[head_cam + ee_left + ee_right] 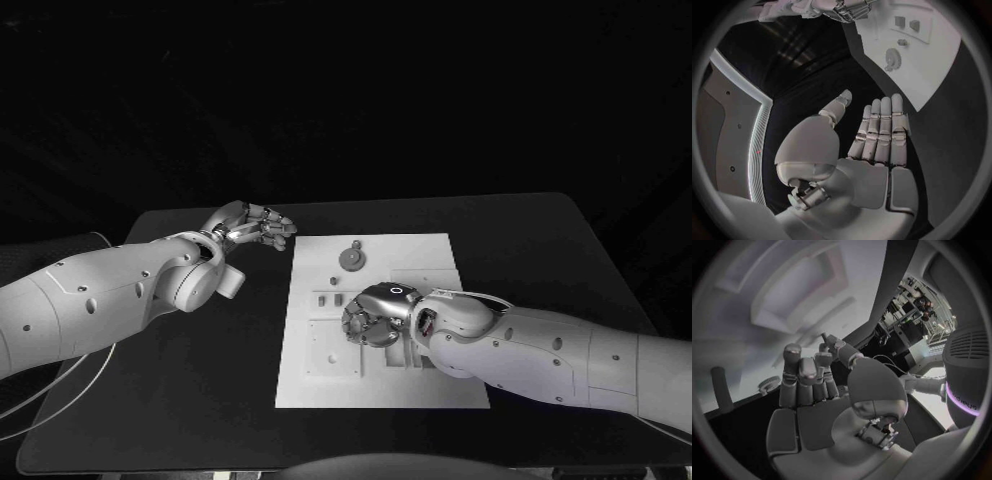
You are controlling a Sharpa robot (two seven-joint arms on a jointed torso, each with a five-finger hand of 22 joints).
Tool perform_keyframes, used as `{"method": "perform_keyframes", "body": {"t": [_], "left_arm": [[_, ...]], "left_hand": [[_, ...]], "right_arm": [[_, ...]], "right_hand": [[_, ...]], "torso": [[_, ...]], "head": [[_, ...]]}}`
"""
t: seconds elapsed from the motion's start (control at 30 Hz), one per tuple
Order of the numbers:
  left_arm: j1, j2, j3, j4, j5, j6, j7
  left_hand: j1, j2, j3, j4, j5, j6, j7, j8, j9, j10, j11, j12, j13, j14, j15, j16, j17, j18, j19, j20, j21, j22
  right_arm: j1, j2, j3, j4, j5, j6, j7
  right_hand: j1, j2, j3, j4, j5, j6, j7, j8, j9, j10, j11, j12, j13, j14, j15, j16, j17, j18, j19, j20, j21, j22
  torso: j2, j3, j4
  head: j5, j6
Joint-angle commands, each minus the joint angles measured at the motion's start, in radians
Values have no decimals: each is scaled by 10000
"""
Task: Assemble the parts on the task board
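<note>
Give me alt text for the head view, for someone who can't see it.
The right hand hovers, fingers curled, over the middle of the white task board on a black table. The left hand hovers beside the board's far left corner, holding nothing.

left robot hand (254,225) flat; right robot hand (378,315) curled

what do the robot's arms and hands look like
Both arms are smooth white shells with rounded joints and small dark dots. Each ends in a silver, metallic, many-fingered robot hand: the left hand and the right hand. The finger segments look glossy and jointed, the palms pale. A thin white cable loops under the left arm.
</note>
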Motion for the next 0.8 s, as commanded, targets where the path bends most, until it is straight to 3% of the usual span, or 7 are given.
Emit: {"method": "perform_keyframes", "body": {"t": [0.03,0.4,0.5,0.67,0.8], "left_arm": [[10,4,8,17,-27,34,70],[11,-1,8,22,-27,20,65],[11,0,8,27,-27,26,58],[11,-2,8,27,-27,19,48],[12,-9,8,27,-27,22,37]], "left_hand": [[72,18,-73,3,-41,-3,-11,-61,-13,42,13,-61,-16,70,29,-48,12,161,72,10,-43,-12],[74,17,-74,2,-41,-2,-12,-61,-13,42,14,-64,-17,70,29,-53,16,161,71,10,-45,-13],[74,16,-75,2,-41,-2,-12,-62,-13,42,14,-65,-17,70,29,-54,17,160,71,11,-46,-13],[74,14,-76,2,-41,-3,-11,-63,-14,42,14,-66,-18,70,30,-56,19,160,71,11,-47,-13],[73,11,-78,2,-42,-5,-10,-64,-14,41,15,-67,-18,69,30,-58,20,160,71,11,-48,-13]], "right_arm": [[-7,5,-2,5,-134,141,-18],[-7,27,-2,8,-138,269,-113],[-7,46,-4,-13,-140,349,-244],[-7,62,-11,-52,-88,430,-387],[-7,65,-15,-60,-84,477,-445]], "right_hand": [[-1,71,64,-21,43,515,430,33,11,95,5,-48,12,26,-76,-1,9,195,-27,-69,30,163],[-12,22,55,-25,42,503,434,23,8,94,9,-55,15,23,-78,-6,9,195,-31,-69,30,162],[26,-267,17,-26,-41,361,473,-58,-19,57,44,-96,20,-14,-81,-40,2,195,-57,-70,14,154],[100,-765,-90,-15,-256,-389,731,-502,-220,-156,283,-134,78,-152,97,-87,15,195,-130,-39,-28,142],[101,-900,-150,-9,-303,-605,843,-627,-284,-270,393,-188,69,-224,204,-91,30,195,-177,2,-55,138]], "torso": [[2,8,1],[0,8,-5],[-1,6,-6],[-1,6,1],[2,6,-1]], "head": [[3,6],[16,-5],[17,-6],[9,-13],[8,-22]]}}
